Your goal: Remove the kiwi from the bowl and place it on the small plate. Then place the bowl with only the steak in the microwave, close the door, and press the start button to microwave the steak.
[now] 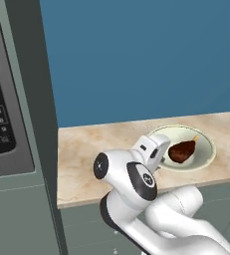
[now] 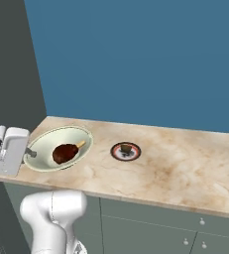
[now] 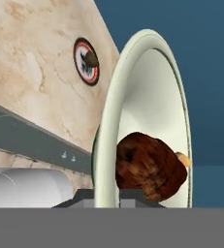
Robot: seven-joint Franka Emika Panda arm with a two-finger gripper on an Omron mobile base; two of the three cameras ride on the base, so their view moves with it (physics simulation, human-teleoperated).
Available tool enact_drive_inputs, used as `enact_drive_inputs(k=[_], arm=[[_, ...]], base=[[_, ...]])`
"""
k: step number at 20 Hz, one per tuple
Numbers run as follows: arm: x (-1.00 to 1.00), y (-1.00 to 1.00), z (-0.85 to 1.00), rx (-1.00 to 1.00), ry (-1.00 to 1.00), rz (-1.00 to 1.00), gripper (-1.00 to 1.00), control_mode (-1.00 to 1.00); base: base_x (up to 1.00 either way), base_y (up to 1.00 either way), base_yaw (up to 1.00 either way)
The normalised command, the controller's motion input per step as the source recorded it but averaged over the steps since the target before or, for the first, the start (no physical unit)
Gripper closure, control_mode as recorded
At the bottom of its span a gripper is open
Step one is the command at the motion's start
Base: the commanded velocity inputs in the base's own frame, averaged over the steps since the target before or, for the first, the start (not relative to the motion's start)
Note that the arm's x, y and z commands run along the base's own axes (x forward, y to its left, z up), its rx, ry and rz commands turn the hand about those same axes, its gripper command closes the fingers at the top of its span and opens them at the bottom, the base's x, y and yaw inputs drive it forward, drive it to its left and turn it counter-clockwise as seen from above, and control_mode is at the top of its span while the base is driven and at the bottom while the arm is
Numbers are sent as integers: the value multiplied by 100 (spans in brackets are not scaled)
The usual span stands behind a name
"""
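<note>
The microwave [image 1: 2,99] is being shown at 9 o'clock of the counter [image 2: 175,168]. The bowl [image 2: 60,148], with the steak [image 2: 65,152] inside, is being gripped at its rim by the clenched gripper [image 3: 107,194]. The kiwi [image 2: 126,148] is resting on the small plate [image 2: 125,152], at 3 o'clock of the bowl.
</note>
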Motion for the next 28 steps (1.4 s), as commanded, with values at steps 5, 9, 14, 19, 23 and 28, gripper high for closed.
enact_drive_inputs(k=[5,9,14,19,23,28], arm=[[0,0,0,0,0,0,100,100],[0,0,0,0,0,0,100,100],[0,0,0,0,0,0,100,100],[0,0,0,0,0,0,100,100],[0,0,0,0,0,0,100,100],[0,0,0,0,0,0,100,100]], base=[[-97,6,0],[-81,48,2],[-62,64,6],[-8,95,8],[6,96,2],[10,72,0]])
